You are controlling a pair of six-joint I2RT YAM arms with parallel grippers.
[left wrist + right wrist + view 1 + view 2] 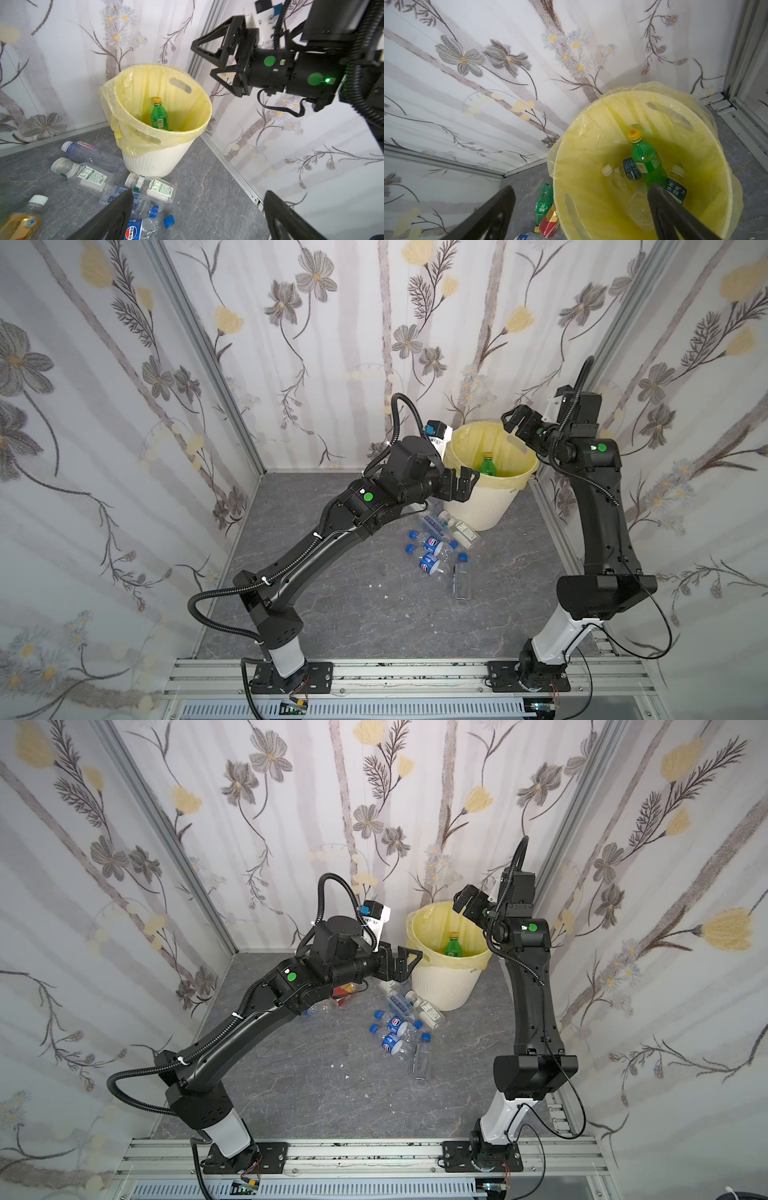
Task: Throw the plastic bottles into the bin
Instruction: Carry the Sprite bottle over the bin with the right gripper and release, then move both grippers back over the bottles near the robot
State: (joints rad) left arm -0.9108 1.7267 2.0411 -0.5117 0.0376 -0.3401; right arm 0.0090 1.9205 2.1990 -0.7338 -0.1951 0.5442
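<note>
The cream bin point(478, 508) point(444, 988) with its yellow bag stands at the back right. Inside, a green bottle point(487, 463) point(159, 116) point(646, 162) stands on several clear bottles point(630, 171). My right gripper point(510, 423) point(201, 59) point(581, 188) hangs open and empty above the bin's right rim. My left gripper point(468, 486) point(405, 966) point(198, 194) is open and empty just left of the bin, above the floor. Several clear, blue-capped bottles point(432, 547) point(395, 1029) lie in front of the bin.
Beside the bin's left foot lie a green bottle point(543, 205) and an orange-red one point(549, 222) point(345, 994). An amber drink bottle point(20, 222) lies farther left. Flowered walls close in on three sides, and a metal rail point(374, 672) runs along the front.
</note>
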